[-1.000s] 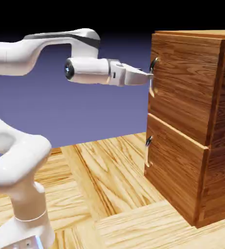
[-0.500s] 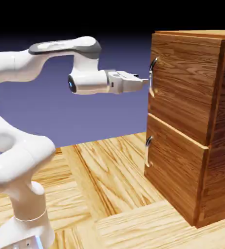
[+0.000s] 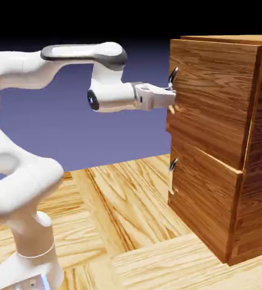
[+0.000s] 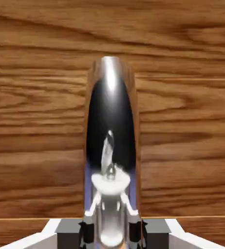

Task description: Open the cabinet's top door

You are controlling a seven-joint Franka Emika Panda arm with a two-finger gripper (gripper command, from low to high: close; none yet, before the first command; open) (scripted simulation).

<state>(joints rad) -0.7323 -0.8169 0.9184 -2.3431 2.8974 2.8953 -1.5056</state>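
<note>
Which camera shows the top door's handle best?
The hand view: the handle fills the middle, shiny and curved, between the finger pads. The exterior view shows only a sliver of the handle beside the gripper.

A rendered simulation scene, not a lived-in room. A flat blue-violet backdrop (image 3: pixel 99 130) fading to black stands in for walls behind the end effector (image 3: pixel 170 97). Below it lies a worktop (image 3: pixel 127 215) of oversized, repeating wood grain, and just ahead of it a plain boxy cabinet (image 3: pixel 224 141) with the same painted-on texture.
</note>
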